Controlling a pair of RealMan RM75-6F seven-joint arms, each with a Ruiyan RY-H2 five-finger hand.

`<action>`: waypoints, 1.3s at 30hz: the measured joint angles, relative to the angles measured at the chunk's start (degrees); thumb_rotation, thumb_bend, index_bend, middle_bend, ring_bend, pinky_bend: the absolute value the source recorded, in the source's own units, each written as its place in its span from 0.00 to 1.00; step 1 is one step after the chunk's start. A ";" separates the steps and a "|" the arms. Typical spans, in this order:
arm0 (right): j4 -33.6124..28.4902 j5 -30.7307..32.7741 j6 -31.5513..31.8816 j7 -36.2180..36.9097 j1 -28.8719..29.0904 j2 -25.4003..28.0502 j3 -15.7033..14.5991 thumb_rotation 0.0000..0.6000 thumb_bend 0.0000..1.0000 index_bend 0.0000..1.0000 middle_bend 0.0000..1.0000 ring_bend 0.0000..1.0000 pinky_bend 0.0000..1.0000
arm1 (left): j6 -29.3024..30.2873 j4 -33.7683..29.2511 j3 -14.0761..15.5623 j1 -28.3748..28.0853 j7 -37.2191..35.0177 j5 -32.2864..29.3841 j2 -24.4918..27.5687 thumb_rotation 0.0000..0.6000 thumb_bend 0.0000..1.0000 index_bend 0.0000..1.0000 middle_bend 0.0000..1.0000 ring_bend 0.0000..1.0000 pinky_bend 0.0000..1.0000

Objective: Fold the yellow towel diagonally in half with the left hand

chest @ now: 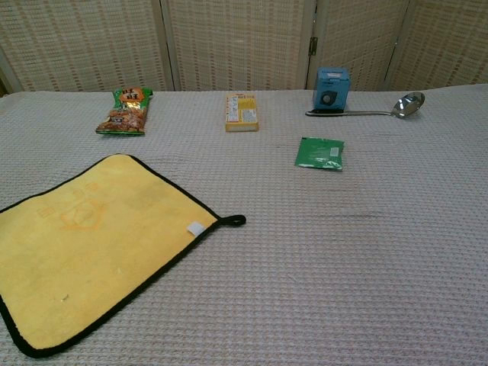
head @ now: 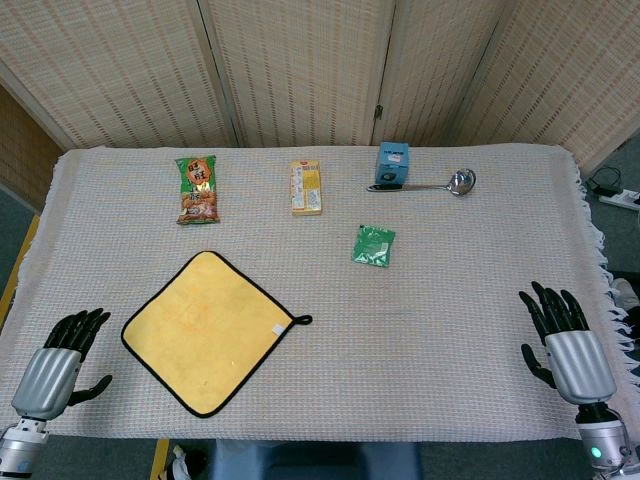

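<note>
The yellow towel (head: pixel 208 330) with black trim lies flat and unfolded on the table, turned like a diamond, its hanging loop and white tag pointing right. In the chest view the towel (chest: pixel 88 244) fills the lower left. My left hand (head: pixel 60 365) hovers above the table's near-left edge, left of the towel and apart from it, fingers spread and holding nothing. My right hand (head: pixel 565 340) hovers above the near-right edge, fingers apart and empty. Neither hand shows in the chest view.
A woven cloth (head: pixel 450 330) covers the table. At the back lie a green snack bag (head: pixel 197 188), a yellow box (head: pixel 306 187), a blue box (head: pixel 392 163) and a metal ladle (head: pixel 450 184). A small green packet (head: pixel 373 245) lies mid-table.
</note>
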 measured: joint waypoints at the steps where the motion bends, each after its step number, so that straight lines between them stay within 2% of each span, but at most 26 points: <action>1: 0.04 -0.18 0.07 0.24 0.03 0.05 -0.03 1.00 0.48 0.00 0.00 0.00 0.00 | 0.15 0.03 0.00 -0.01 -0.08 0.16 -0.02 1.00 0.27 0.00 0.09 0.07 0.11; 7: -0.11 -1.76 1.62 1.31 -0.17 0.57 -0.18 1.00 0.48 0.00 0.00 0.00 0.00 | 1.42 0.61 0.40 0.01 -1.54 2.15 -0.41 1.00 0.27 0.00 0.09 0.07 0.14; 9: -0.24 -2.81 2.88 1.86 -0.56 0.88 -0.42 1.00 0.48 0.00 0.00 0.00 0.00 | 1.69 0.25 0.53 -0.06 -2.49 2.69 -0.50 1.00 0.27 0.02 0.16 0.15 0.22; 10: -0.28 -3.28 3.49 2.02 -0.78 0.99 -0.54 1.00 0.48 0.00 0.00 0.00 0.00 | 2.02 0.21 0.43 -0.15 -2.82 3.02 -0.65 1.00 0.27 0.06 0.29 0.29 0.38; 11: -0.31 -3.76 4.10 2.18 -1.01 1.09 -0.67 1.00 0.48 0.00 0.00 0.00 0.00 | 2.56 0.28 0.16 -0.28 -3.03 3.40 -0.94 1.00 0.27 0.10 0.47 0.48 0.57; 12: -0.34 -4.36 4.83 2.38 -1.30 1.19 -0.82 1.00 0.48 0.00 0.00 0.00 0.00 | 3.48 0.52 -0.47 -0.56 -3.33 3.93 -1.51 1.00 0.27 0.14 0.60 0.60 0.71; 13: -0.32 -4.71 5.27 2.46 -1.44 1.20 -0.86 1.00 0.48 0.00 0.00 0.00 0.00 | 4.16 0.72 -1.11 -0.84 -3.65 4.17 -1.99 1.00 0.27 0.19 0.79 0.80 0.89; 14: -0.23 -4.92 5.56 2.38 -1.49 1.13 -0.82 1.00 0.48 0.00 0.00 0.00 0.00 | 4.66 0.76 -1.78 -1.15 -4.08 4.16 -2.36 1.00 0.27 0.25 0.90 0.91 0.97; 16: 0.06 -5.10 5.72 1.60 -1.44 0.74 -0.57 1.00 0.48 0.00 0.00 0.00 0.00 | 4.34 0.28 -2.71 -2.05 -5.32 3.44 -2.43 1.00 0.27 0.33 0.99 0.99 1.00; 20: 0.37 -5.30 5.42 1.25 -1.03 -0.03 -0.24 1.00 0.48 0.00 0.00 0.00 0.00 | -1.89 -1.54 -4.46 -5.28 -7.12 -0.59 -1.88 1.00 0.27 0.45 1.00 1.00 1.00; 27: 1.14 -4.66 3.98 0.18 -0.50 -0.91 -0.09 1.00 0.48 0.00 0.00 0.00 0.00 | -18.99 -1.97 -9.13 -14.22 -7.46 -13.51 -3.13 1.00 0.29 0.46 1.00 1.00 1.00; 34: 2.65 -4.22 3.93 -1.01 -0.51 -1.57 0.11 1.00 0.48 0.00 0.00 0.00 0.00 | -25.01 8.04 -13.33 -20.97 -3.87 -22.18 -10.04 1.00 0.41 0.45 1.00 1.00 1.00; 39: 2.93 -3.61 4.15 -2.43 -0.94 -1.91 0.17 1.00 0.48 0.00 0.00 0.00 0.00 | -28.94 16.53 -15.39 -24.77 -4.89 -24.84 -14.69 1.00 0.44 0.46 1.00 1.00 1.00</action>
